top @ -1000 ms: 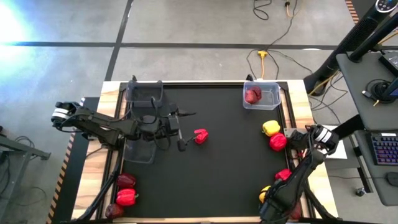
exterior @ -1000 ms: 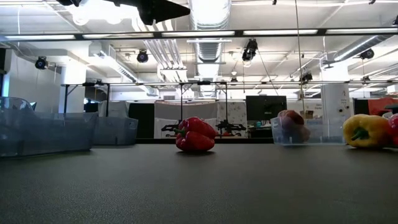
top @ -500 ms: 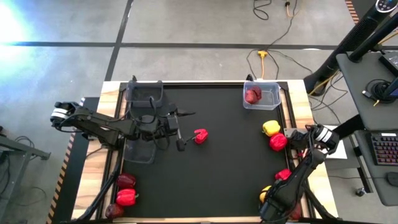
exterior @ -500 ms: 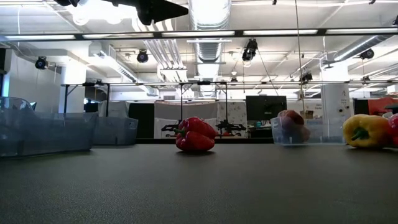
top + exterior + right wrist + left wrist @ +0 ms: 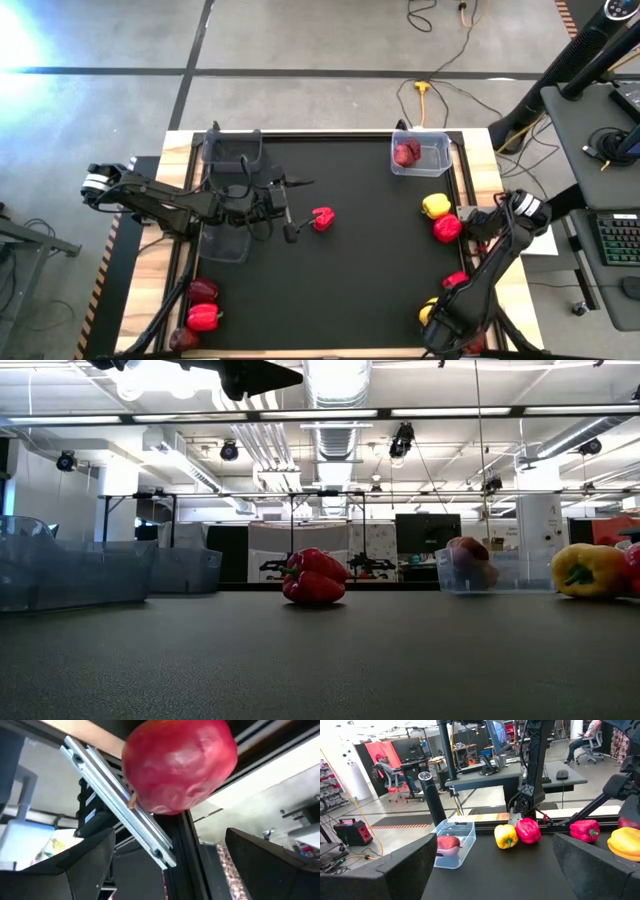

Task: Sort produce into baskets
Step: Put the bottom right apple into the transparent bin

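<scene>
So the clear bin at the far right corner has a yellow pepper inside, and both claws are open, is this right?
Not quite. The clear bin holds a dark red round fruit, not a yellow pepper, as the high view shows. The yellow pepper lies on the table outside it. Both claws are open.

1. Bright overhead room lighting; a white glare patch (image 5: 25, 35) burns out the floor at the far left.
2. Ceiling strip lights (image 5: 440, 412) blaze in the low view, and the near desk (image 5: 320, 670) surface goes soft.
3. Right wrist view: the red fruit (image 5: 180, 762) sits in the upper middle of the frame.
</scene>
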You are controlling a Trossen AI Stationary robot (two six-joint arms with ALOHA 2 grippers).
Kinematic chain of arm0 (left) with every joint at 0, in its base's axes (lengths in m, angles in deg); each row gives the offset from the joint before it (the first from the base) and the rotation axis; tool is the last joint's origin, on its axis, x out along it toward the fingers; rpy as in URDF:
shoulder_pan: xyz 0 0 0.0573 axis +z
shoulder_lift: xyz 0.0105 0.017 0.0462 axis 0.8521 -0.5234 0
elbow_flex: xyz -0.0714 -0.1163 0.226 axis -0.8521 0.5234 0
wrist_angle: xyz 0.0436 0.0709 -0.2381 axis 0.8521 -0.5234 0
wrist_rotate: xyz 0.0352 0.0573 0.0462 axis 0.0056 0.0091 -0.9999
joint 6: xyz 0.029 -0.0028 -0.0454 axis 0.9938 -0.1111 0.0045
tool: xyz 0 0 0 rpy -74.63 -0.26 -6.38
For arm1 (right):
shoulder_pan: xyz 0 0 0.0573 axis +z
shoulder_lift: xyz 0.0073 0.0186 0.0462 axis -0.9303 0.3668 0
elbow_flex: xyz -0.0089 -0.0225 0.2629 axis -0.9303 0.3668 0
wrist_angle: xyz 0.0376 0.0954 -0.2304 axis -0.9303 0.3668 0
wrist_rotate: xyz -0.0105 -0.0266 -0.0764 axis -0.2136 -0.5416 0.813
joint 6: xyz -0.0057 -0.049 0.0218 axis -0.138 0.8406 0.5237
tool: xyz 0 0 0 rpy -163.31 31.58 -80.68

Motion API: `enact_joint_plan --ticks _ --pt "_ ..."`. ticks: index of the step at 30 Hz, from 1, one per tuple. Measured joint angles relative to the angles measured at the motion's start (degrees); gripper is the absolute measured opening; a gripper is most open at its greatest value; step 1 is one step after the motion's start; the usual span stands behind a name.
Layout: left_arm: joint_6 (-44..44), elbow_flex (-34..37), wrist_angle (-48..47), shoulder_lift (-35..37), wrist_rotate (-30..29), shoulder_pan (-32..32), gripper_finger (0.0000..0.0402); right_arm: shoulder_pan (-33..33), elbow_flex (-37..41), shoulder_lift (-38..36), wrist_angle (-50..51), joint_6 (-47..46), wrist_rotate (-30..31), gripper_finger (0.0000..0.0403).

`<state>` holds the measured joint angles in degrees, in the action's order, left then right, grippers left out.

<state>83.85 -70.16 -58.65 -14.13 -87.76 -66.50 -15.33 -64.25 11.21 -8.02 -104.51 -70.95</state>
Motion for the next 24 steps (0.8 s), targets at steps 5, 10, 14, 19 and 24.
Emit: enact_joint_plan --ticks 5,10,14,19,24 --pt "-0.2 0.0 -0.1 0.0 0.0 0.0 0.0378 1.5 1.2 -0.1 -0.7 -5.4 -0.1 0.037" --pt "-0.2 0.0 -0.1 0.0 0.0 0.0 0.0378 1.3 4.6 -0.1 -6.5 -8.0 0.1 0.037" --pt "-0.2 0.0 -0.3 0.0 0.0 0.0 0.0378 1.7 8.8 -0.1 -19.4 -12.6 -0.3 0.037" --pt "-0.2 0.0 -0.5 0.0 0.0 0.0 0.0378 1.3 11.2 -0.5 -24.2 -14.6 2.8 0.037" --pt "-0.2 0.1 -0.1 0.0 0.0 0.0 0.0378 -1.7 9.7 -0.3 -23.4 -9.3 10.8 0.037"
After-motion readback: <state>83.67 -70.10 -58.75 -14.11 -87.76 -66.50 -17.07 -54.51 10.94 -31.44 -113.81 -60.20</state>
